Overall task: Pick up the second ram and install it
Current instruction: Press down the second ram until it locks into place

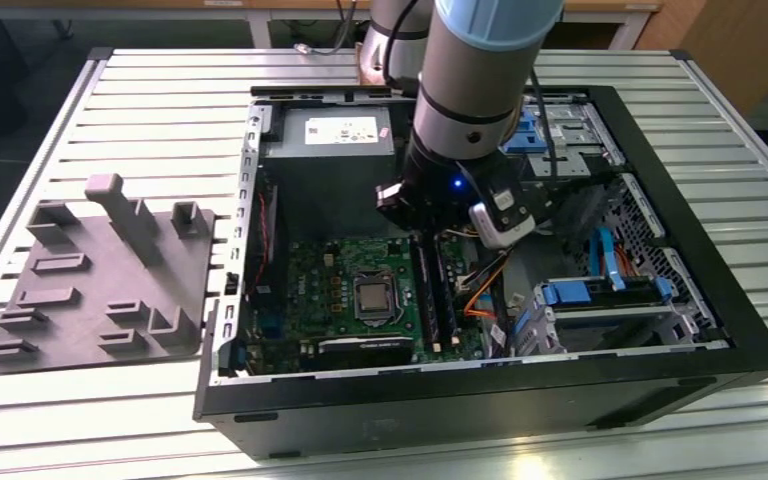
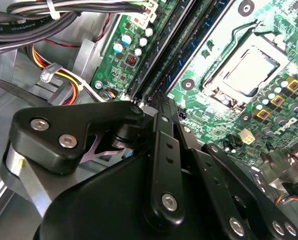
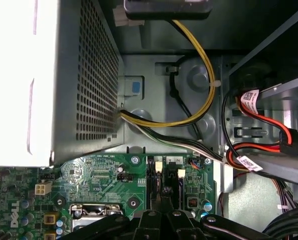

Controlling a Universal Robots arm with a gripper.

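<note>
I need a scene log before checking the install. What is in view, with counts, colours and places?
computer case: one, black, open, on the slatted table.
motherboard: one, green, inside the case.
processor socket: one, silver, on the motherboard.
memory slots: long, black, beside the socket, below the gripper.
power supply: one, grey, in the case's far corner.
moulded tray: one, grey, on the table at the exterior view's left.
gripper: one, black, low over the memory slots.

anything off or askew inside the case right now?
Nothing stands out. The gripper is down over the black slot rails on the motherboard, beside the processor socket. Cables are bundled along the case wall, none across the slots. The grey tray lies flat on the table outside the case.
</note>
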